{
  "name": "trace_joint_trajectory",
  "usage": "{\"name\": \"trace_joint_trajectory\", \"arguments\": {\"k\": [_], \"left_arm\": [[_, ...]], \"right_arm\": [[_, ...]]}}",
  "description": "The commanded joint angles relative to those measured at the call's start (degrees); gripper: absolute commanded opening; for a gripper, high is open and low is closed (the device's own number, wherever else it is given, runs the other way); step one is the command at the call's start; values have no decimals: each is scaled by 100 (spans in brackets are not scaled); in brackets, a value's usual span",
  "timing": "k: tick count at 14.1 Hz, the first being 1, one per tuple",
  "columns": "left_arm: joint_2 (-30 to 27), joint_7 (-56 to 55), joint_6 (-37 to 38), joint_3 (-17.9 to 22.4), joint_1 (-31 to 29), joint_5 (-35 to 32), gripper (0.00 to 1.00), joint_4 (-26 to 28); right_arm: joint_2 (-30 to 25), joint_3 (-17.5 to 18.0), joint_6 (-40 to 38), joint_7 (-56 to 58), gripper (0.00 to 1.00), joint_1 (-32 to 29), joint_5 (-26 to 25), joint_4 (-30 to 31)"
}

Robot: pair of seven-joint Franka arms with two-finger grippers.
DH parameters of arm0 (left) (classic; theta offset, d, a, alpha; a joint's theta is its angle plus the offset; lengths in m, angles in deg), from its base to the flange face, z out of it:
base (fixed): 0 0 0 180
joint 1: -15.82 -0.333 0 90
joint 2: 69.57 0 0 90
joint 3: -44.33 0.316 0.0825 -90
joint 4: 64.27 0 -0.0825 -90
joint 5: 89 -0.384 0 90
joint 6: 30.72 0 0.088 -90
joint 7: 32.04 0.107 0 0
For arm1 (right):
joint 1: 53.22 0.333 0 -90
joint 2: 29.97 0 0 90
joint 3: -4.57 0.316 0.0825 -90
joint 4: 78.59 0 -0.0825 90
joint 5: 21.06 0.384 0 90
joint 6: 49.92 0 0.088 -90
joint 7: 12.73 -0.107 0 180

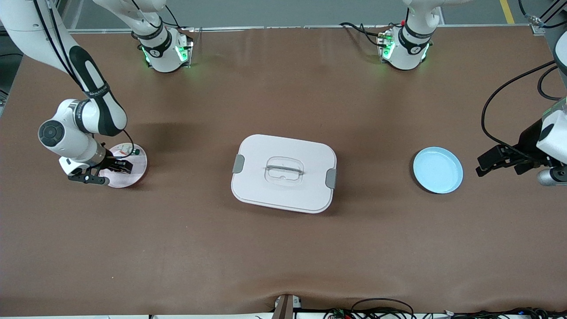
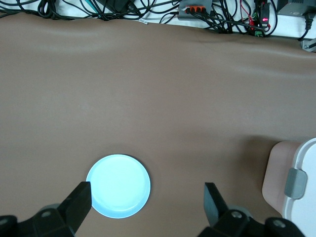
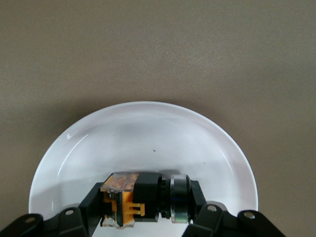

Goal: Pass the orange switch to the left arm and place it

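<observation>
My right gripper [image 1: 118, 165] is down at a pinkish-white plate [image 1: 138, 170] toward the right arm's end of the table. In the right wrist view it [image 3: 147, 203] is shut on the orange switch [image 3: 133, 200], a black body with orange parts, just over the plate [image 3: 148, 143]. The white box [image 1: 283, 173] with grey latches lies in the middle of the table. My left gripper [image 1: 487, 163] is open and empty, in the air beside a light blue plate [image 1: 437, 170]. In the left wrist view its fingers [image 2: 79, 202] stand wide apart above that plate [image 2: 118, 185].
A small green-capped item [image 1: 136, 152] sits on the pinkish-white plate's edge, farther from the front camera than my right gripper. The box's corner and a latch show in the left wrist view [image 2: 296, 182]. Cables [image 1: 381, 308] lie along the table's front edge.
</observation>
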Motion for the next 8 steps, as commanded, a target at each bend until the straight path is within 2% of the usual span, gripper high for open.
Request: {"name": "trace_joint_trajectory", "arguments": {"k": [1, 5, 8], "left_arm": [[-195, -44, 306, -22, 13, -115, 100, 3], [-406, -53, 921, -48, 13, -107, 100, 20], [-573, -62, 1440, -66, 13, -89, 100, 38]], "right_arm": [[-48, 8, -17, -30, 0, -1, 53, 44], [-109, 8, -140, -66, 0, -28, 53, -17], [-162, 17, -753, -66, 0, -28, 62, -341]]}}
